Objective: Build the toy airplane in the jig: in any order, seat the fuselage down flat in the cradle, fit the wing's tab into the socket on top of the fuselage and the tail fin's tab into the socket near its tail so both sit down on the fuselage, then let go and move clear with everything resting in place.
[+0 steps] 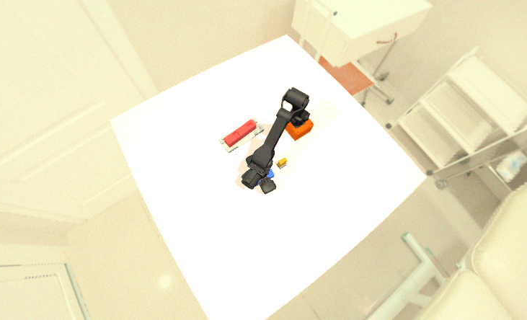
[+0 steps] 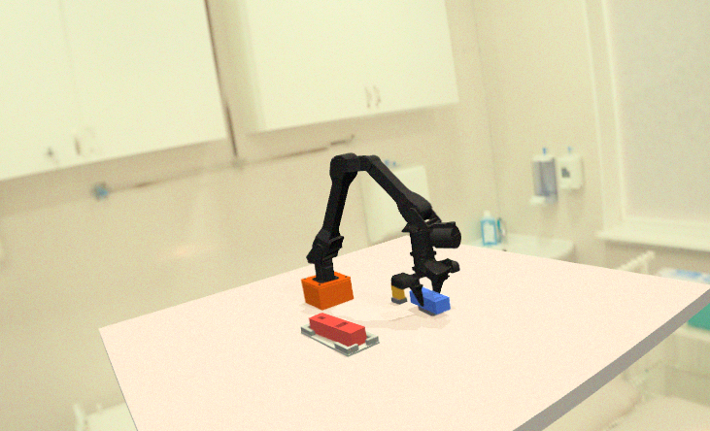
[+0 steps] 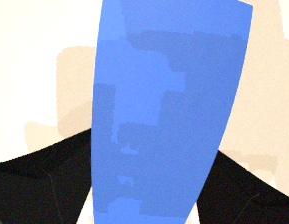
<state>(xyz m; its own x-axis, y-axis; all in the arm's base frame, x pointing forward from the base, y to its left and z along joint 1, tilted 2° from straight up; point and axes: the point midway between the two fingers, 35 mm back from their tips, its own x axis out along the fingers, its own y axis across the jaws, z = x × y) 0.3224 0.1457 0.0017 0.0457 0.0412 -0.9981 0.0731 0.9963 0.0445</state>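
Observation:
The red fuselage point(image 1: 239, 133) point(image 2: 335, 327) lies lengthwise in the pale grey jig point(image 1: 229, 149) point(image 2: 347, 349), with two dark sockets showing on top and nothing in them. My gripper point(image 1: 261, 180) point(image 2: 429, 297) point(image 3: 150, 140) is shut on the blue wing point(image 1: 270, 174) point(image 2: 441, 303) point(image 3: 160, 75), one finger on each long side. The wing is low at the table, with a dark piece under it; its tab is hidden. The yellow tail fin point(image 1: 282, 162) point(image 2: 398, 292) stands upright on a small dark base beside the wing, partly covered by the gripper in the exterior view.
The orange arm base point(image 1: 300, 129) point(image 2: 327, 291) stands on the white table point(image 1: 257, 246) point(image 2: 228, 385), behind the jig in the exterior view. The tail fin is close to the gripper, on the side toward the arm base. The jig lies apart from the gripper.

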